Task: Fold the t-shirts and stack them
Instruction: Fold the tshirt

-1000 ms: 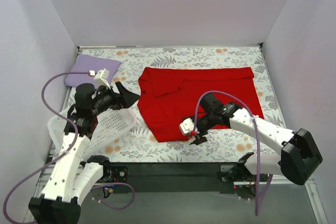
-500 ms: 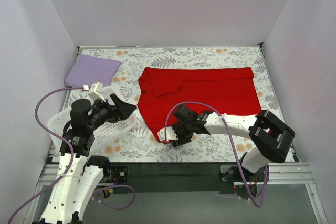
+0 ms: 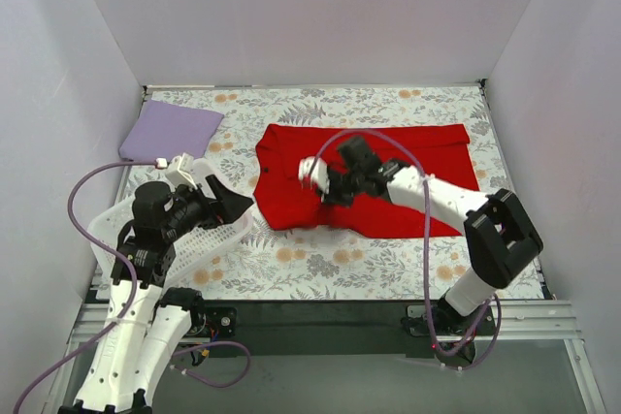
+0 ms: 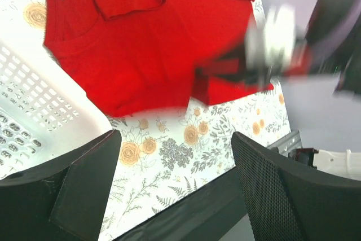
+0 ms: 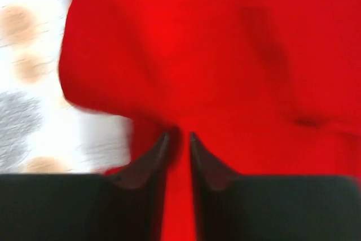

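Top: red t-shirt (image 3: 427, 157) spread mid-right on the floral tablecloth (image 3: 320, 261). Lavender t-shirt (image 3: 170, 130) folded at the far-left corner. My right gripper (image 3: 325, 184) is over the red one's left half, my left gripper (image 3: 231, 203) above the white basket (image 3: 209, 232).
Left wrist: my jaws spread wide, nothing between them.
Right wrist: blurry, jaws pinched together on red cloth.

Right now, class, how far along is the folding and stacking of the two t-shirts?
Done: the lavender t-shirt lies folded at the far left corner. In hand: the right end effector is shut on the near edge of the red t-shirt, lifted over its middle; the left end effector hangs open by the basket. Left: finishing the red fold and stacking.
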{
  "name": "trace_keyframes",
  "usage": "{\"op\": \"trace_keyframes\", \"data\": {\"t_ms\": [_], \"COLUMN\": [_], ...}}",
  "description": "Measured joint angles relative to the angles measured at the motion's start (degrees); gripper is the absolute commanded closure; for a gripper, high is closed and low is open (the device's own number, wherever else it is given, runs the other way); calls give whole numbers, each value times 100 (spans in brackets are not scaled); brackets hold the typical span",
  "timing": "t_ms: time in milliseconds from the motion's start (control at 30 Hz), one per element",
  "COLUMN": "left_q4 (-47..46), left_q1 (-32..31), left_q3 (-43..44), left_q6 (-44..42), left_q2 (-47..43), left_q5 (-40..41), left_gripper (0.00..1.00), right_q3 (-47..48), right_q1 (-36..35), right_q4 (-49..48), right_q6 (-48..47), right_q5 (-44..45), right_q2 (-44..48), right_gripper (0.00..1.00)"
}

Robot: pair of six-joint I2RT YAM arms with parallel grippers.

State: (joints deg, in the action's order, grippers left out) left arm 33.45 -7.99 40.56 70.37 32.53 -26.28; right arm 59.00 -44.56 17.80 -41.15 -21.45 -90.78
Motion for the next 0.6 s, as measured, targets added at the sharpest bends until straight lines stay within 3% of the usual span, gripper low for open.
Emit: {"op": "trace_keyframes", "data": {"t_ms": [33, 67, 167, 400, 467, 600], "left_q4": [-7, -22, -122, -431, -476, -553], "left_q1": [0, 0, 0, -317, -798, -1864], "left_q3": [9, 13, 61, 321, 538, 1185], "left_q6": [-4, -4, -9, -46, -50, -186], "left_q2": [61, 144, 531, 1897, 2461, 3716], "left_q5": [-50, -120, -420, -883, -684, -138], "left_gripper": [22, 22, 24, 32, 32, 42], "right_q3": [372, 708, 1110, 702, 505, 31], "right_q1": [317, 597, 1248, 2009, 2304, 2979], "right_q4": [-17, -98, -350, -44, 55, 184], "right_q6": [238, 448, 920, 1185, 1025, 789], "right_q5": [31, 52, 142, -249, -597, -1252], "right_q2": [-146, -295, -479, -234, 20, 651], "right_gripper": [59, 39, 23, 15, 16, 17]}}
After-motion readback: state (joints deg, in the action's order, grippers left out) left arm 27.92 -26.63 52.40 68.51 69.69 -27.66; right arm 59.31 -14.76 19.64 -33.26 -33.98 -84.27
